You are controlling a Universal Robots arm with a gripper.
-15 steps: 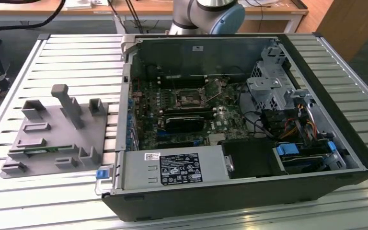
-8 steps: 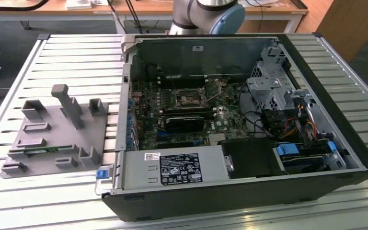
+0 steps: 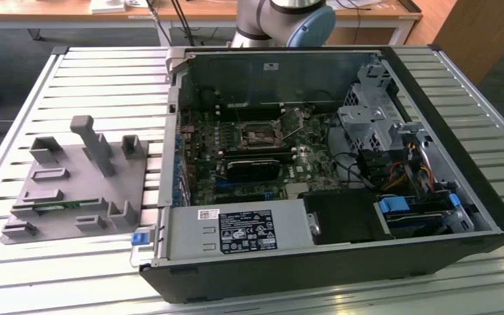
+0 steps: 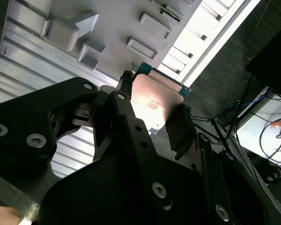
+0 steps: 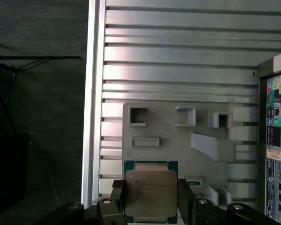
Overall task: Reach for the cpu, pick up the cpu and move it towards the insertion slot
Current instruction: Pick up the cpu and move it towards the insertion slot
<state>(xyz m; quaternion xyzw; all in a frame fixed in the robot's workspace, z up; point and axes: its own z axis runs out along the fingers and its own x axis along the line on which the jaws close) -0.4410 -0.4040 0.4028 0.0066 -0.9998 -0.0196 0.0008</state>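
Black jaws grip small silver-topped square cpu [image 5: 151, 194] over grey holder tray [image 5: 171, 140]; pickup done. Silvery-framed square insertion slot [image 3: 259, 134] well apart; transfer remains.

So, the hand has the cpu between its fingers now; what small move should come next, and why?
Probably carry it across toward the open computer case. In both wrist views the hand is shut on the cpu, which hangs over the grey holder tray, while the insertion slot sits inside the case, so the chip is not yet near it.
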